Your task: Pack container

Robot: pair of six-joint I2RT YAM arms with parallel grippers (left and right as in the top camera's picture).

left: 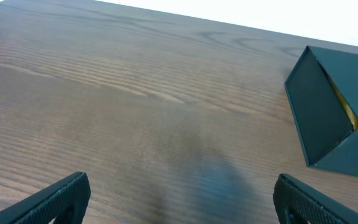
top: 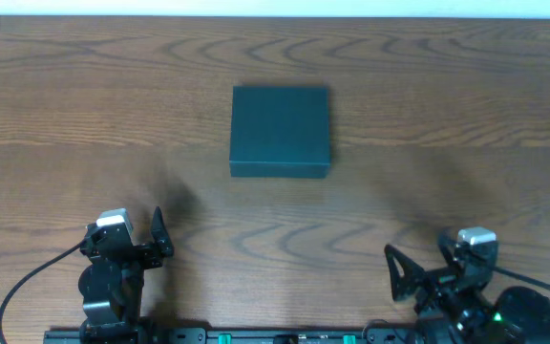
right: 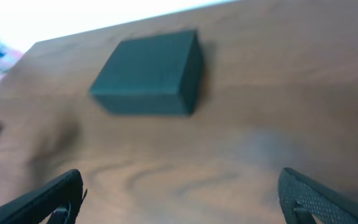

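The dark teal container (top: 281,129) sits on the wooden table a little beyond the middle, its flap lid down. In the left wrist view the container (left: 322,118) is at the right edge, and a narrow gap at its side shows something yellow (left: 347,111) inside. In the right wrist view the container (right: 148,71) lies ahead and to the left. My left gripper (top: 132,239) is open and empty near the front left edge; its jaws (left: 182,199) are wide apart over bare wood. My right gripper (top: 428,263) is open and empty at the front right, its jaws (right: 182,196) wide apart.
The wooden table (top: 447,96) stretches to a pale far edge. Black cables trail from both arms at the front corners (top: 27,287). No snack packets or other loose objects show on the table.
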